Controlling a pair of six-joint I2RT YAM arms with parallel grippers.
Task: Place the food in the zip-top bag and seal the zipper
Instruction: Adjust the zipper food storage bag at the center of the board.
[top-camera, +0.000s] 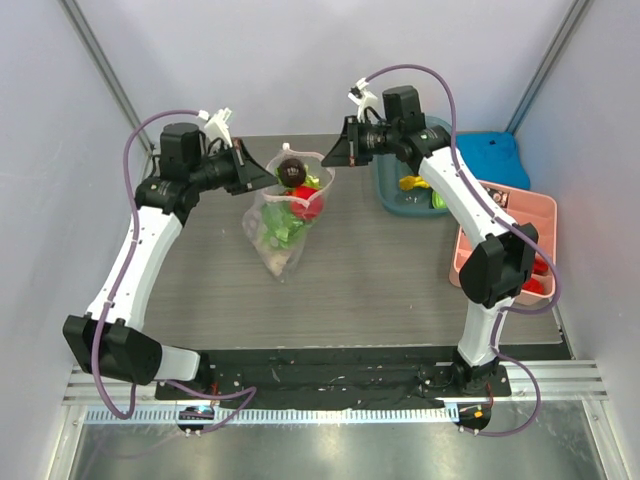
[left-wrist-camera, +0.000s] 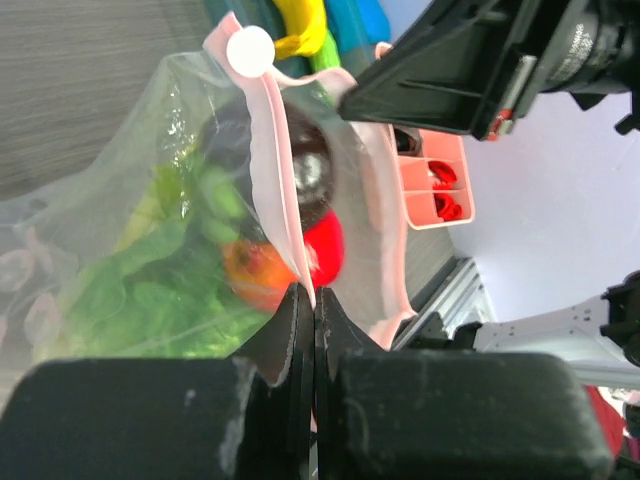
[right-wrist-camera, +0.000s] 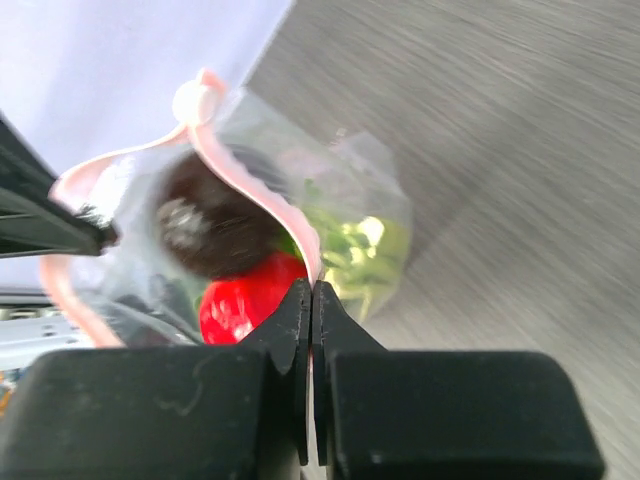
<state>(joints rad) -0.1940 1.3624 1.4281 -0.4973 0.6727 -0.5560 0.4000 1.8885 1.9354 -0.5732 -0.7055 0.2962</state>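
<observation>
Hung at 12 o'clock between both arms: zip-top bag (top-camera: 281, 228), food (top-camera: 308, 205) inside.
Clamped on the middles of the zipper's two lips, left gripper (left-wrist-camera: 305, 300) at 9, right gripper (right-wrist-camera: 308, 296) at 3; long axis roughly 12-to-6, mouth gaping.

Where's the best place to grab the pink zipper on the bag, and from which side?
Pinch the pink zipper midway along each of its two lips, coming in sideways from left and right. The strip is thin, flat and floppy and the mouth gapes in the middle, so mid-lip grips should let it be held open. The left pincer and right pincer are shut there.
</observation>
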